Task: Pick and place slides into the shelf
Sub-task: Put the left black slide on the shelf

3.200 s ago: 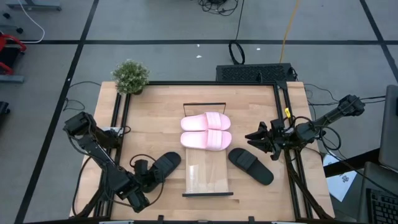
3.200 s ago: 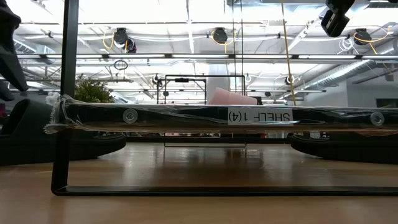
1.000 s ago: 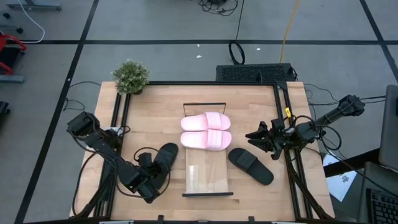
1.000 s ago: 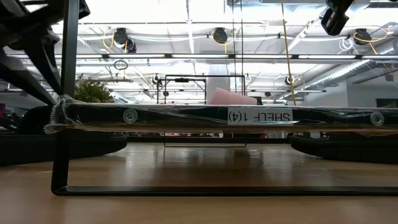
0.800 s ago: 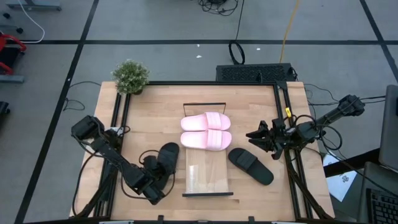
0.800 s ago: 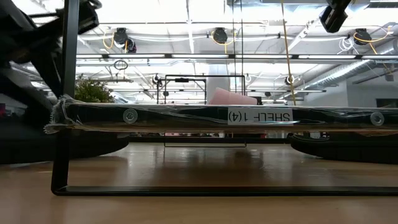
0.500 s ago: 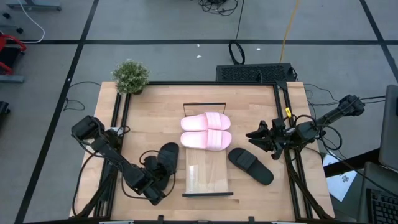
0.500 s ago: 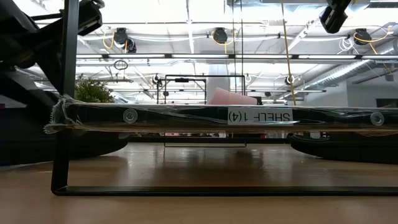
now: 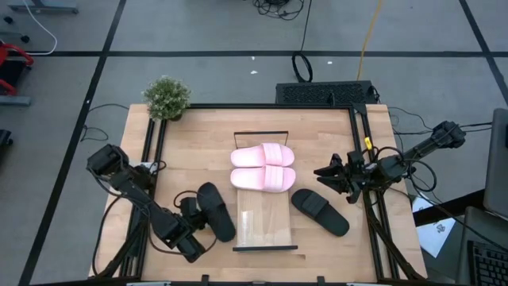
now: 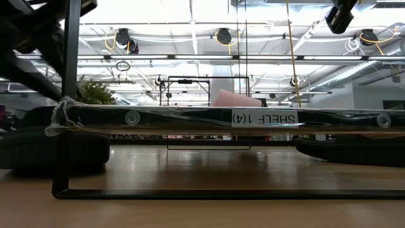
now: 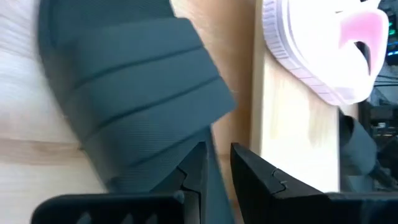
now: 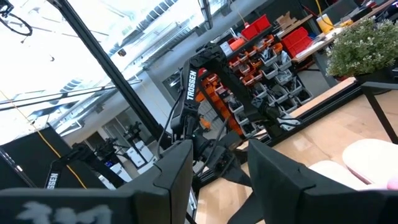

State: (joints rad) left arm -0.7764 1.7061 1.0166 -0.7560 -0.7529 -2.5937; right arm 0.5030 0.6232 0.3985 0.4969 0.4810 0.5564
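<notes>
Left gripper (image 9: pixel 193 224) clamps the rim of a black rubber slide sandal (image 9: pixel 216 210) just left of the long light wooden shelf board (image 9: pixel 266 228).
Two pale pink slide sandals (image 9: pixel 263 167) lie across the shelf's far half; a second black slide sandal (image 9: pixel 319 211) rests on the table to its right; the right gripper (image 9: pixel 325 175) waits above the right side, fingers parted and holding nothing.

"SHELF 1(4)" is printed on a white label (image 10: pixel 264 118) stuck to the front edge of the long light wooden shelf board with black metal end bars (image 10: pixel 190 119); it is seen upside down in the low view. "TROSSEN" is read in white letters on the dark link of the left robot arm (image 12: pixel 191 85) in the right wrist view. No other text can be made out.
</notes>
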